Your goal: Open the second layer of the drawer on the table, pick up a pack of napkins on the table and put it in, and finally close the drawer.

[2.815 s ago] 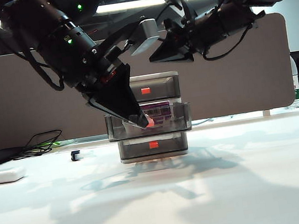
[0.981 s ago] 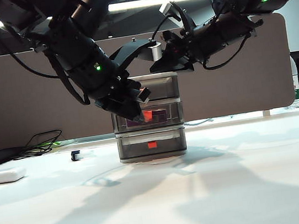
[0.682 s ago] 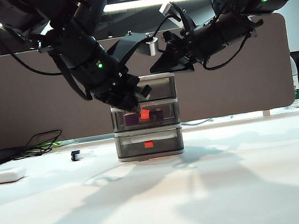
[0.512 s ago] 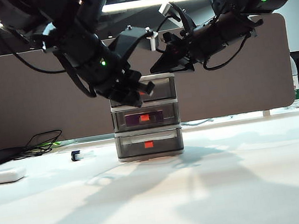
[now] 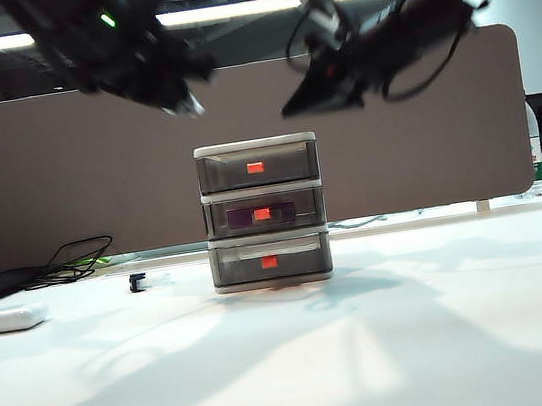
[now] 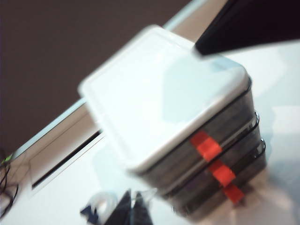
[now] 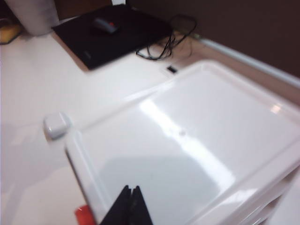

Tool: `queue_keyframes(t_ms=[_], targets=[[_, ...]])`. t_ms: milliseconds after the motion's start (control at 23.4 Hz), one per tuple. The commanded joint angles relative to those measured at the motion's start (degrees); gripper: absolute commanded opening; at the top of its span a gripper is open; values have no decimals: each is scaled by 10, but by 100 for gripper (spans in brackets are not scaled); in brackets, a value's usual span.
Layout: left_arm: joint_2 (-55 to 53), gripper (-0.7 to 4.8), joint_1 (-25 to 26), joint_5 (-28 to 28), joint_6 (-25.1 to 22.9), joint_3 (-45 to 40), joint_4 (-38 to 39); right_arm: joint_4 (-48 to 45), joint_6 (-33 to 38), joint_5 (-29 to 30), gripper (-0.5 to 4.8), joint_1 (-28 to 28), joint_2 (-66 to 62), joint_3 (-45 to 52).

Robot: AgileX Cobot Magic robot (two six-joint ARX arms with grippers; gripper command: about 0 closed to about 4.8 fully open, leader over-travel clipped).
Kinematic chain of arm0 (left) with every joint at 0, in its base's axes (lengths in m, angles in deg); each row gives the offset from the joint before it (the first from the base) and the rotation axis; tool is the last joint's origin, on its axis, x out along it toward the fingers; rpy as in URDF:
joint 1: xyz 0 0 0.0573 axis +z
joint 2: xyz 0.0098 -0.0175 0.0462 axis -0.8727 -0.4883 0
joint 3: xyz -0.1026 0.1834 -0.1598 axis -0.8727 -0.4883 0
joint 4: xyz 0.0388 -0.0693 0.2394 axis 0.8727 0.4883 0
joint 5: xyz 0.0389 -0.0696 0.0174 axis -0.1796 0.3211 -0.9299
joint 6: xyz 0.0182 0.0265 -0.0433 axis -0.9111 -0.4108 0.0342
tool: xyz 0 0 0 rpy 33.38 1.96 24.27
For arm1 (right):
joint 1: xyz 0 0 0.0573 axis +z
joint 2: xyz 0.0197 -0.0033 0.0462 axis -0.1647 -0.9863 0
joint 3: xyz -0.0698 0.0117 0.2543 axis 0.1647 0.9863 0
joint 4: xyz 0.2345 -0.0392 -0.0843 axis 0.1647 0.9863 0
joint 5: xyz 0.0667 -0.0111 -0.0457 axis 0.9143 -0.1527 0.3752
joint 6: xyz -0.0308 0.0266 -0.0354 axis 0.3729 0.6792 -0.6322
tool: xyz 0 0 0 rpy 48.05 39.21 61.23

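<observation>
Exterior view: left gripper, jaws pressed together and empty, hangs blurred above and left of the small three-tier light grey drawer unit. Right gripper, fingertips meeting, holds nothing, above and right of the unit's top. Task looks done; best to pull both arms clear upward without bumping the unit. Middle smoky translucent drawer sits flush, purple-and-white soft napkin pack visible inside; top and bottom drawers look empty.
</observation>
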Motion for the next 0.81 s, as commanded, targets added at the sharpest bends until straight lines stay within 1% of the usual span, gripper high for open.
queue_keyframes(t_ms=[43,256,341,427,469,512,554,597,682,810], targets=[[85,-5,-2,-2,55,-67,5,5,-10,-23,-5,1,49,30],[227,-5,-26,-4,88,-182,-3,-6,-9,-53,-5,2,147,134],[271,-5,-36,-3,96,-218,-6,-24,3,-63,-5,3,190,187],[311,-5,-53,-4,120,-254,-15,-44,14,-75,-5,3,233,242],[346,-5,-65,-5,143,-290,-34,-61,27,-90,-5,4,273,289],[359,-5,-68,-8,153,-305,-46,-71,36,-100,-5,7,294,316],[382,-5,-78,-8,176,-337,-71,-83,50,-116,-5,10,331,356],[392,-5,-84,-12,184,-353,-83,-89,59,-129,-5,10,354,381],[404,-5,-91,-32,191,-375,-97,-90,64,-151,-5,10,393,420],[418,-5,-94,-26,198,-400,-104,-89,71,-171,-5,10,445,470]])
